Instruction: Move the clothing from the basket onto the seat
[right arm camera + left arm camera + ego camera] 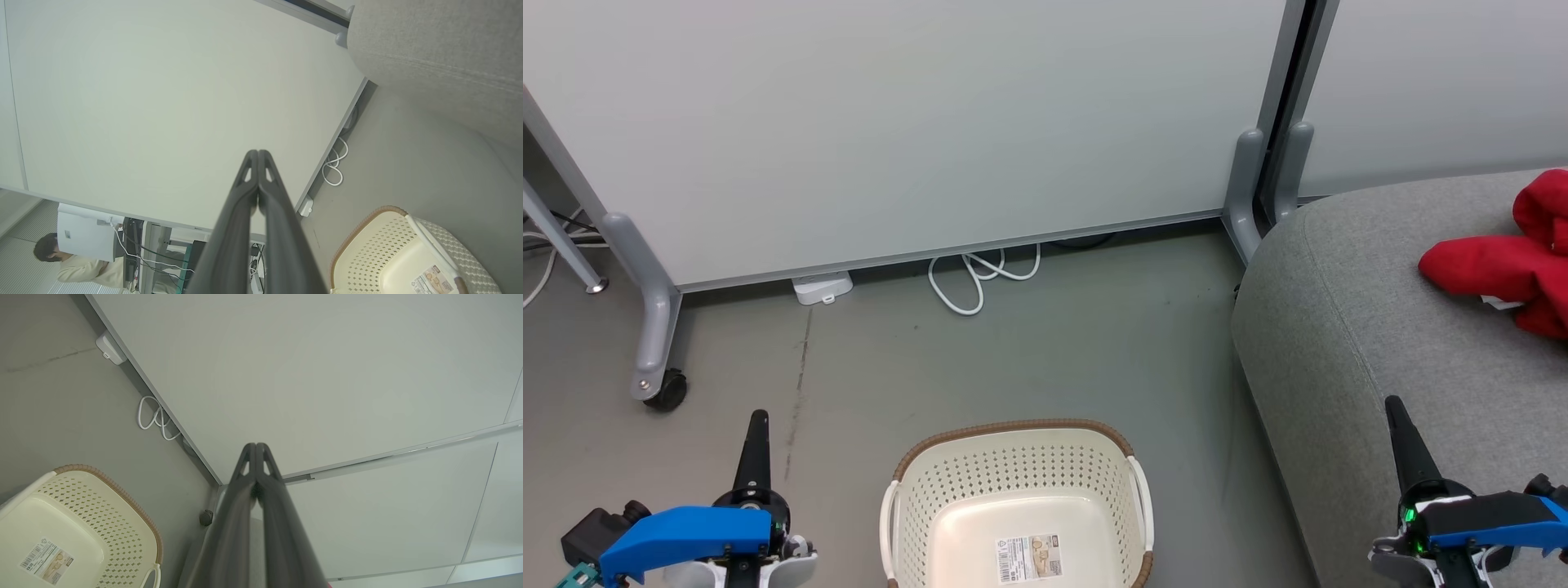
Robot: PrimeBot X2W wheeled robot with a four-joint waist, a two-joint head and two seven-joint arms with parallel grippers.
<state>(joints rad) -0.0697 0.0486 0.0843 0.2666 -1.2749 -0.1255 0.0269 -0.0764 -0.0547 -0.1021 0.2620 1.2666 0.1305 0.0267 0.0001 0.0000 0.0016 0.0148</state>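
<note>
Here's the left gripper (758, 425) — long, dark, tapering to a narrow point; behind it sits a bright blue cover (686, 531) over a white shell (796, 565), with a black block (595, 529) and a teal bit (574, 578) at the edge; over to the right gripper (1396, 416), same dark taper, same blue housing (1499, 510), a green light (1409, 516) glowing at its base; up close the fingers (233, 522) are matte grey — triangular cut-outs near the tips
</note>
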